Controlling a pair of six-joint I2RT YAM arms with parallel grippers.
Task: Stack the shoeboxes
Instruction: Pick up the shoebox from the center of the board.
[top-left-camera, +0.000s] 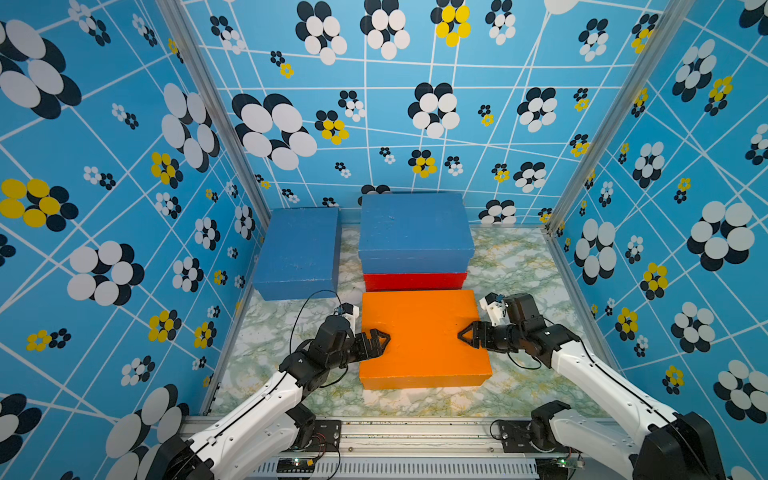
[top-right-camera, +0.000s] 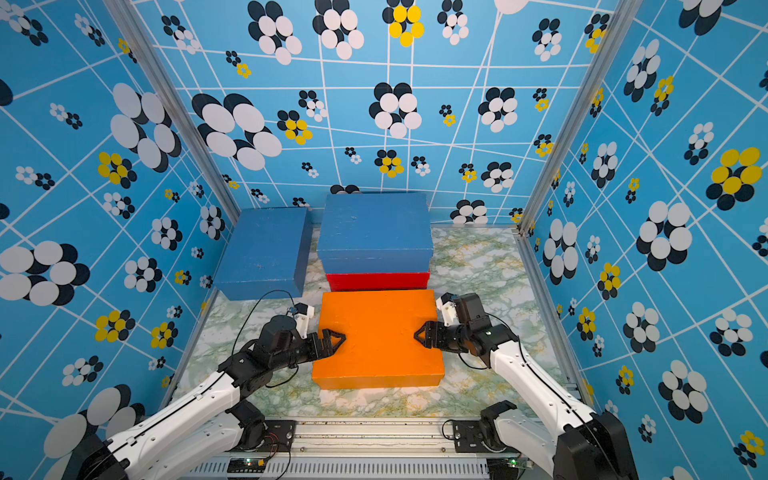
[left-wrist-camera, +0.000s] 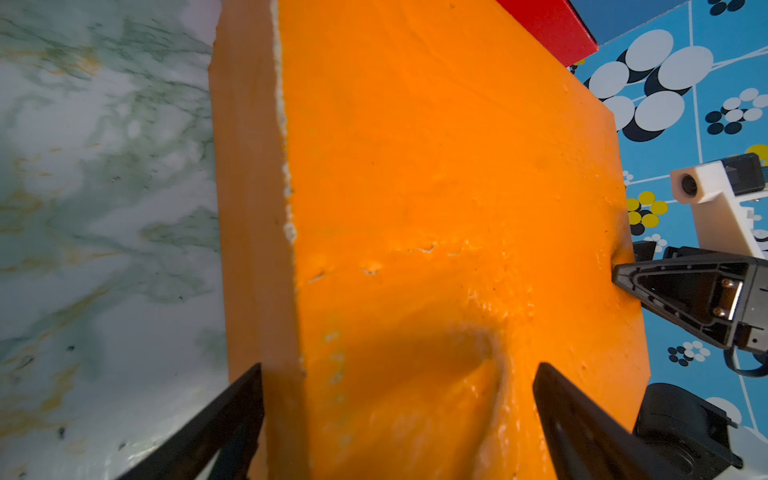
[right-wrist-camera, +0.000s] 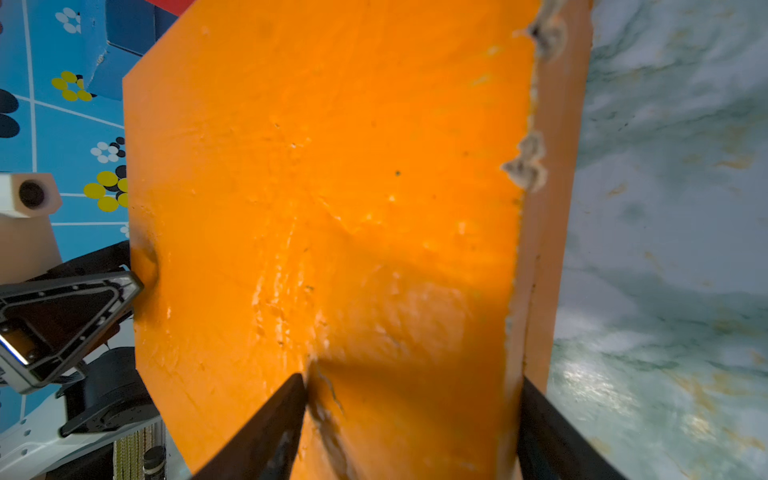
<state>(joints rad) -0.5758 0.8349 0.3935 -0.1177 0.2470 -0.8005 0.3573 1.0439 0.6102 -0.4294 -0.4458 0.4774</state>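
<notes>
So the orange box (top-left-camera: 424, 336) sits up front, just before the red box (top-left-camera: 413, 281). My left gripper (top-left-camera: 387, 338) straddles its edge, fingers wide apart; right gripper (top-left-camera: 460, 334) is closing on the opposite edge

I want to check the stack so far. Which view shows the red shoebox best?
A top view: the red shoebox shows its front face, under a blue shoebox; both top views agree. The left wrist view catches only one red corner; the right wrist view barely a sliver.
</notes>
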